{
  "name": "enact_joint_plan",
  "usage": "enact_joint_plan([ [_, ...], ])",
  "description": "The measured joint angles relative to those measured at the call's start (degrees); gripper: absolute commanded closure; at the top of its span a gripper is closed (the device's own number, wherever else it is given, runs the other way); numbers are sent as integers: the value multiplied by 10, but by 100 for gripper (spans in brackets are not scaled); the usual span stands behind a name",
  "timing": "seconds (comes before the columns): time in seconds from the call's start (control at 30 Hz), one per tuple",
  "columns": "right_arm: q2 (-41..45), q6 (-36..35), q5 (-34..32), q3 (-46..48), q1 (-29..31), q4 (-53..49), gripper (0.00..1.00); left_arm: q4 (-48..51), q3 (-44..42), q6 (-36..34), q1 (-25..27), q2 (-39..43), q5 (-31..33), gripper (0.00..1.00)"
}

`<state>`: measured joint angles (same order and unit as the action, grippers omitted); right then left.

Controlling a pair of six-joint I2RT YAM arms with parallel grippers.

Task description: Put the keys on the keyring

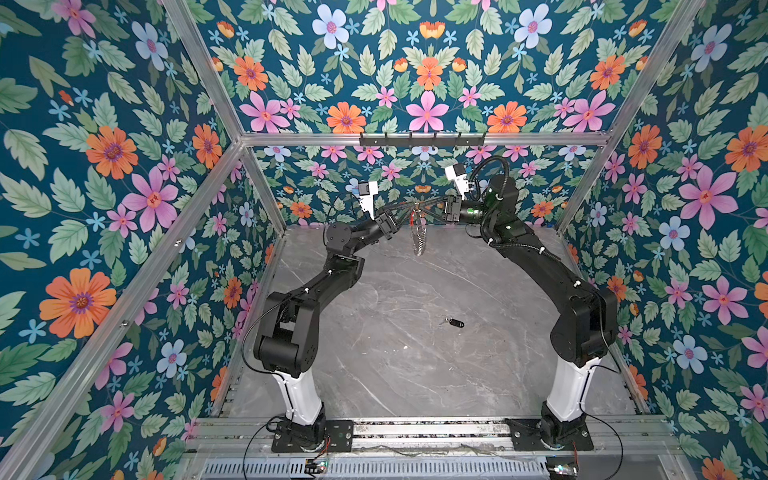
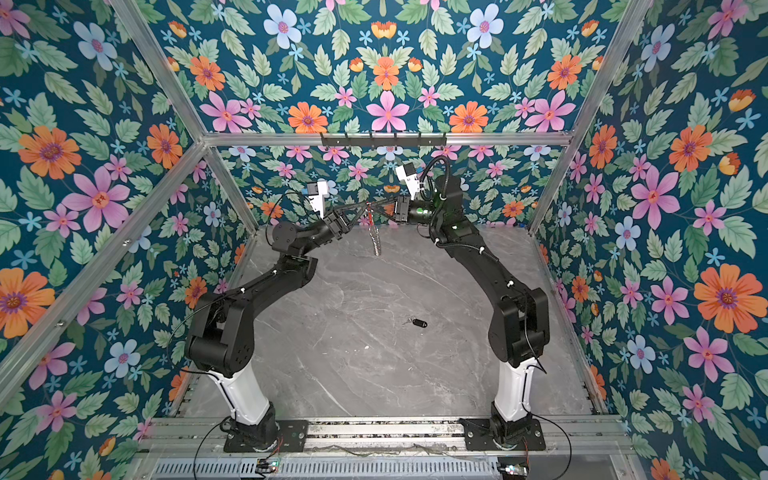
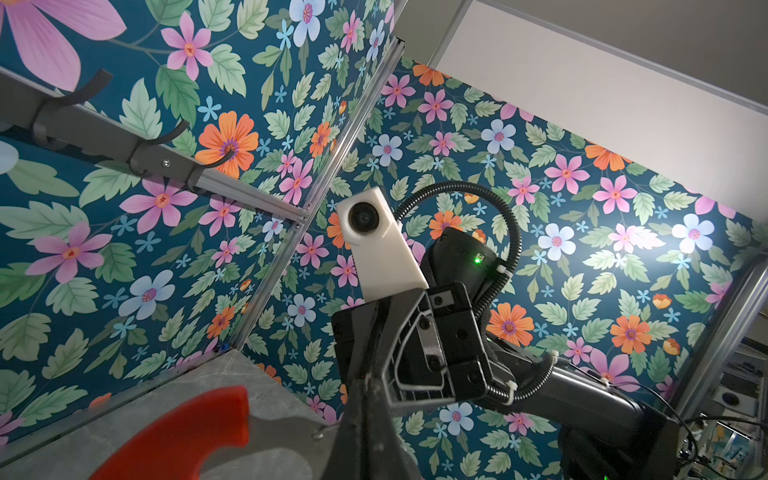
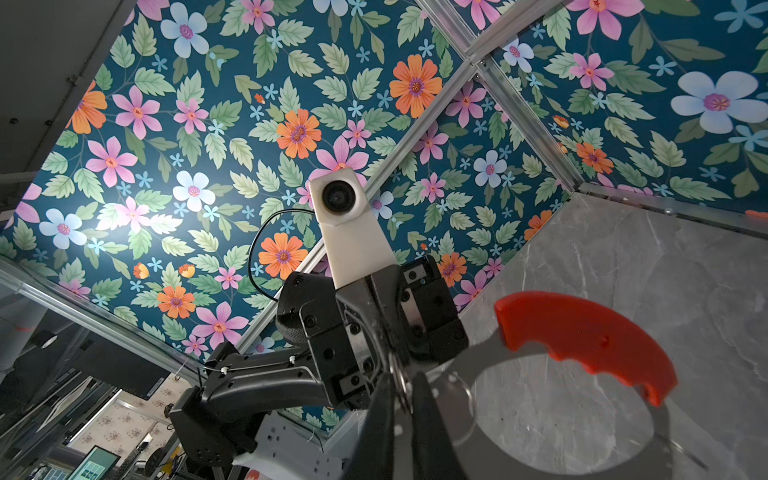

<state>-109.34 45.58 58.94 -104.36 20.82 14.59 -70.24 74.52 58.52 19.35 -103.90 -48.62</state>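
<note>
Table point(image 1: 415, 374): grey marble; keys point(image 1: 454, 323) lie lower centre.
Keyring point(image 1: 419, 241): hangs upper centre.
Left gripper point(image 1: 410, 207): clamps keyring.
Right gripper point(image 1: 425, 204): clamps keyring.

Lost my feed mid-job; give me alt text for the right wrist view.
The right hand is shut on the rim of a large flat grey ring-shaped keyring with a red curved piece, grey marble table behind. The left hand and its white wrist camera face the lens, against blue floral walls.

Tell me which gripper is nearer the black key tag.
Right, barely: left gripper and right gripper both clamp the keyring high at the back, while the key tag lies right of centre.
</note>
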Motion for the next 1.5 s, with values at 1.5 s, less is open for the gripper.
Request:
enact_joint_plan([
  [1.5, 32, -502, -134, -4, 54, -337, 100, 479, 24, -406, -56, 87, -129, 79],
])
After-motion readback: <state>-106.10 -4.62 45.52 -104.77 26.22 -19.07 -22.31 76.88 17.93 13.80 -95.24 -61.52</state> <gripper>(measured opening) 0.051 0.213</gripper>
